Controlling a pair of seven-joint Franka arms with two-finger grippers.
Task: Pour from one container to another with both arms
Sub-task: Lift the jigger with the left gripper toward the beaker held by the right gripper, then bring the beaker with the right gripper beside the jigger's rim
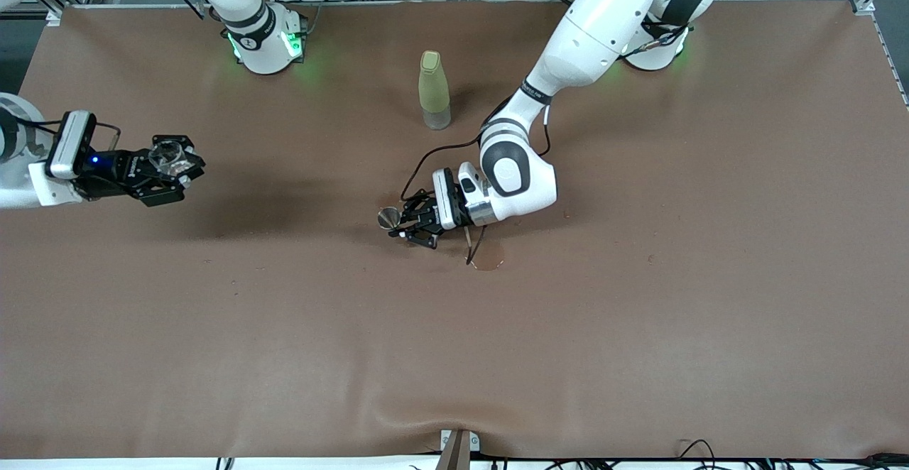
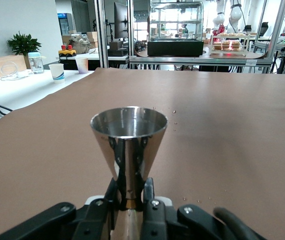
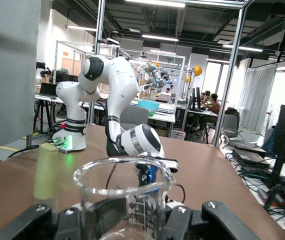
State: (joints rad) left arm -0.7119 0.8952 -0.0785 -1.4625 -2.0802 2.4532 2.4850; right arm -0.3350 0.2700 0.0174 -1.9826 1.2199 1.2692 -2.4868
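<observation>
The small silver jigger (image 1: 388, 218) stands upright, its wide cone up, near the table's middle. My left gripper (image 1: 410, 227) is shut on its narrow waist, low over the cloth. In the left wrist view the jigger (image 2: 128, 134) rises between the black fingers (image 2: 150, 192) of the left gripper (image 2: 132, 200); whether its base touches the table I cannot tell. My right gripper (image 1: 176, 165) is shut on the tiny clear glass cup (image 1: 169, 152), held upright over the right arm's end of the table. The cup (image 3: 125, 192), with printed marks, fills the right wrist view above the right gripper (image 3: 127, 222).
A tall pale yellow-green bottle (image 1: 434, 90) stands farther from the front camera than the jigger, between the two bases; it also shows as the bottle (image 3: 46, 170) in the right wrist view. A dark wet patch (image 1: 490, 263) lies on the brown cloth beside the left wrist.
</observation>
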